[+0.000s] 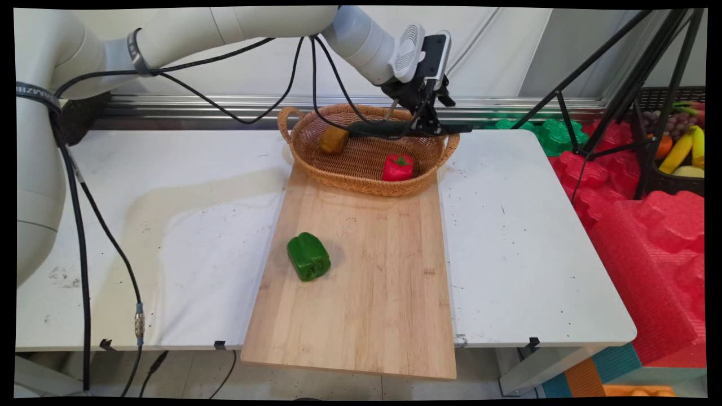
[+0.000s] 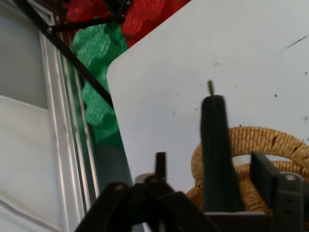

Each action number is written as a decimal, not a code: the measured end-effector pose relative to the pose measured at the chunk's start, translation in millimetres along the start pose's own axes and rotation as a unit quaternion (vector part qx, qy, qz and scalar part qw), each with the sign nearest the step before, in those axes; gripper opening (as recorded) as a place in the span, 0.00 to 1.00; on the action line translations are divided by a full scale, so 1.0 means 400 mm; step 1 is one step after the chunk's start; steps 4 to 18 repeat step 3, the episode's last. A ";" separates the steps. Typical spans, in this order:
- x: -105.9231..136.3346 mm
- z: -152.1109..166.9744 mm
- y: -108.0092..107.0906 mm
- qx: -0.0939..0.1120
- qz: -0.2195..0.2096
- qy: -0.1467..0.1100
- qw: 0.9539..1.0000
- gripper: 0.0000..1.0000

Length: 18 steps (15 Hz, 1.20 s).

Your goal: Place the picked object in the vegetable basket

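My gripper (image 1: 430,121) hangs over the back right rim of a wicker basket (image 1: 361,179) and is shut on a long dark green cucumber (image 1: 378,129), which lies level above the basket. In the hand view the cucumber (image 2: 217,145) runs up from between the fingers of the gripper (image 2: 215,195), stem end out over the white table, with the basket's handle (image 2: 270,137) just beneath. Inside the basket lie a red bell pepper (image 1: 397,167) and a brown rounded piece (image 1: 334,140). A green bell pepper (image 1: 308,256) rests on the wooden cutting board (image 1: 372,282).
The board overhangs the near edge of the white table (image 1: 536,225), and the basket sits at its far end. Right of the table stand a black tripod (image 1: 620,84), red foam (image 1: 648,237), green foam (image 1: 555,135) and a dark crate of fruit (image 1: 677,146). Black cables hang at the left.
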 end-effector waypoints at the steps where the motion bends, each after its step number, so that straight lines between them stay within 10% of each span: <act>1: -0.002 -0.006 0.001 0.003 -0.004 0.001 1.000 1.00; 18: -0.002 -0.024 0.003 0.013 -0.015 0.003 1.000 1.00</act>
